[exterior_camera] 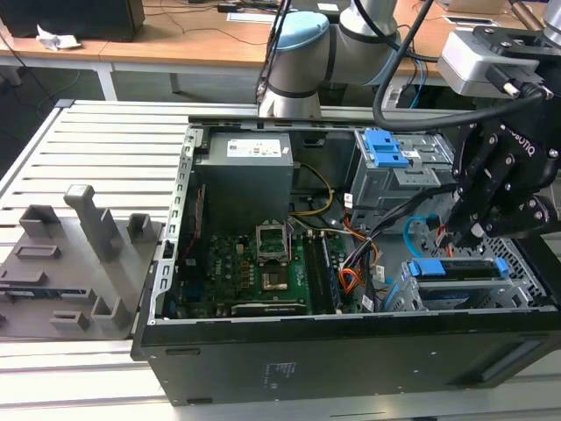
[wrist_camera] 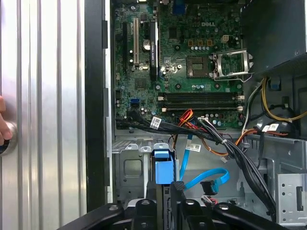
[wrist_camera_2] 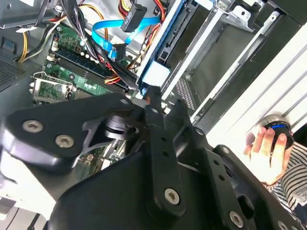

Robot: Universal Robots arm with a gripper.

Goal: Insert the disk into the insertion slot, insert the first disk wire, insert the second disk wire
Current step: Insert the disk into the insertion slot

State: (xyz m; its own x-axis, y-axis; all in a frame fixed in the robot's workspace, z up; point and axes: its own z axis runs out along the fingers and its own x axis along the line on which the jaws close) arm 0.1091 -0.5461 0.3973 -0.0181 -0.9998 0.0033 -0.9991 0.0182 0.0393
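A ribbed metal bench (exterior_camera: 96, 140) carries an open computer case (exterior_camera: 351, 360), with a grey plastic fixture (exterior_camera: 70, 263) lying beside it toward the exterior view's left. Wooden desks (exterior_camera: 175, 39) stand behind, and the arm's base (exterior_camera: 294, 61) rises at the far edge of the case.

In the exterior view the gripper (exterior_camera: 458, 232) hangs over the low drive cage (exterior_camera: 526, 294) in the near corner at the exterior view's right. The disk (exterior_camera: 460, 267) with its blue rail sits in that cage. The taller cage with a blue latch (exterior_camera: 386, 149) stands behind it. The fingers (exterior_camera: 469, 206) are drawn close together with nothing seen between them.

The first wrist view looks straight down on the motherboard (wrist_camera: 192, 57). It shows the light blue cable (wrist_camera: 211, 178) curling free beside the cage, its dark plug (wrist_camera: 207, 188) lying loose.

The second wrist view adds a person's hand (wrist_camera_2: 264, 151) resting on a round button (wrist_camera_2: 277, 128) out on the bench.
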